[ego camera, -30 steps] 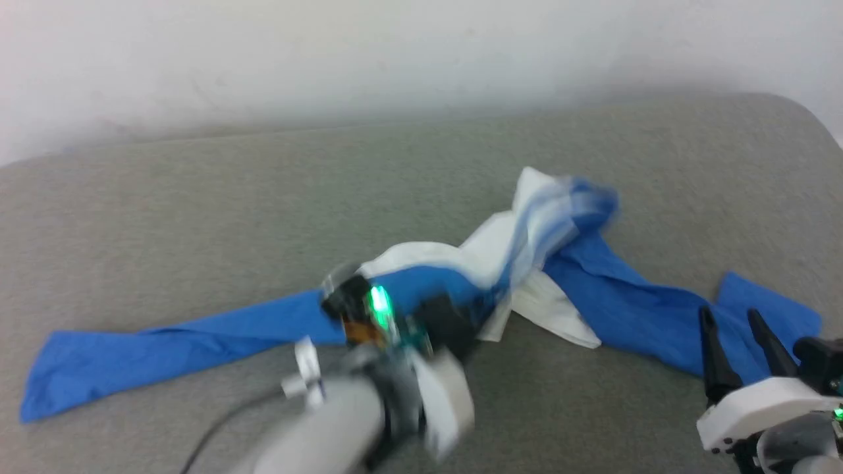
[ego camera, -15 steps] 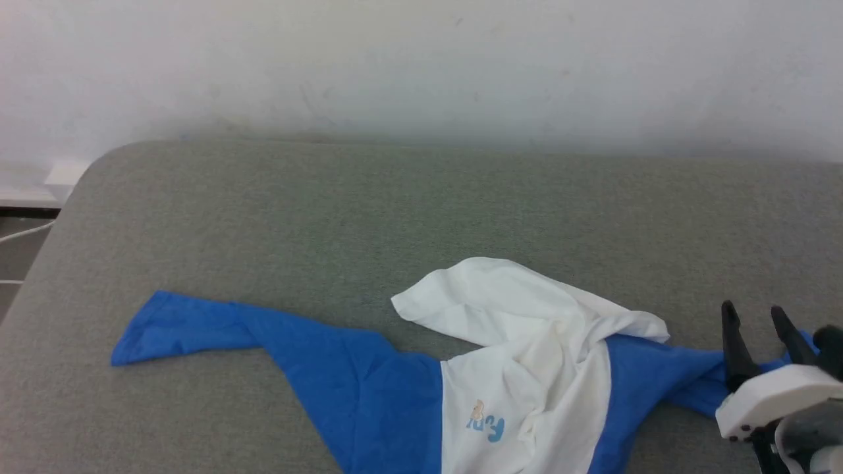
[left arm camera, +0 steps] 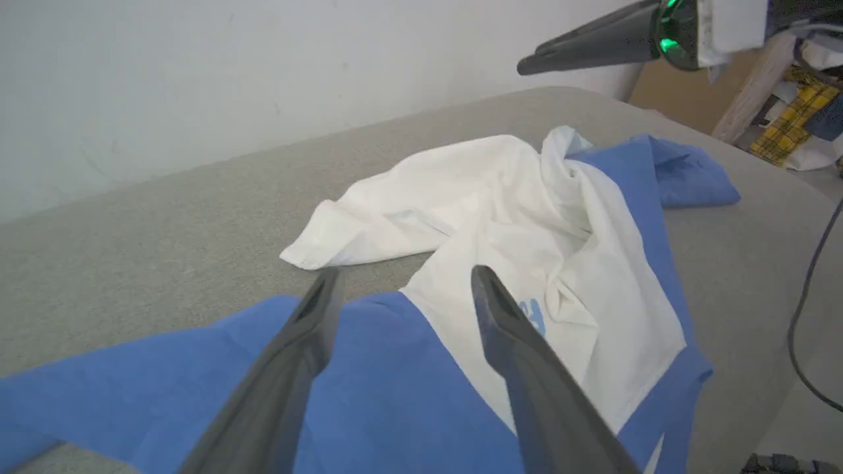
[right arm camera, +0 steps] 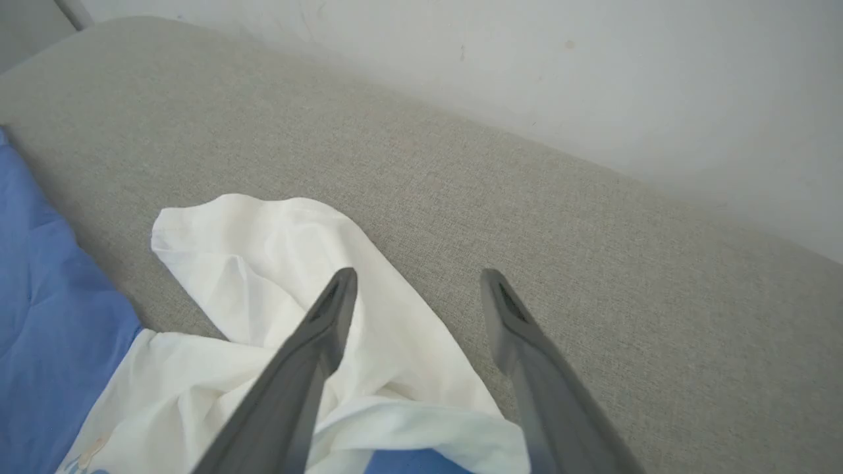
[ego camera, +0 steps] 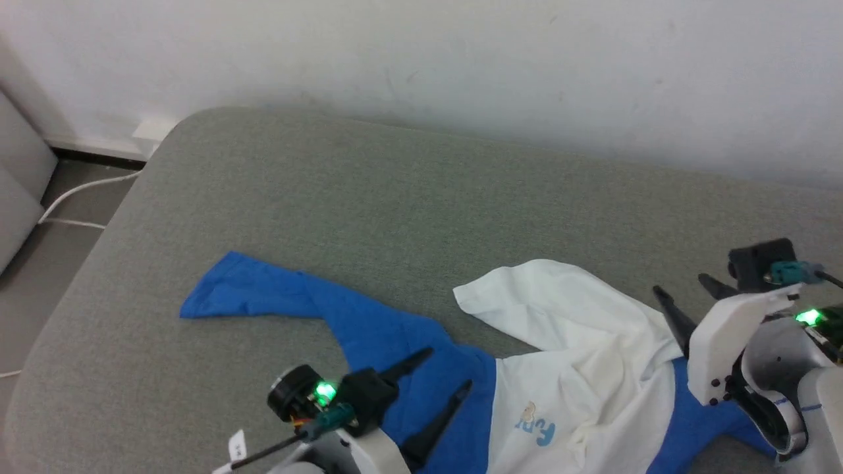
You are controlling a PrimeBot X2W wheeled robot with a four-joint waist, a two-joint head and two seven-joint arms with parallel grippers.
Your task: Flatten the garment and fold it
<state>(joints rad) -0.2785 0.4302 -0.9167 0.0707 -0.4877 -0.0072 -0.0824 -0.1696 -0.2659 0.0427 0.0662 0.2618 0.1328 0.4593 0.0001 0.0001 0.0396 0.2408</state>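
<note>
Left gripper (ego camera: 448,368) and right gripper (ego camera: 678,284) are standing spread, empty. On the garment (ego camera: 579,355) the head view is giving me a flat sleeve (ego camera: 263,296) — the left wrist view a bunched cuff (left arm camera: 691,181).

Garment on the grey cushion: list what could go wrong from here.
1. The garment has a white flap folded over its crumpled body; tugging the sleeves alone may lock that fold in.
2. The right sleeve lies bunched near the edge of the cushion and could slide off.
3. The open left gripper hovers over the left sleeve; closing there might pinch several layers.
</note>
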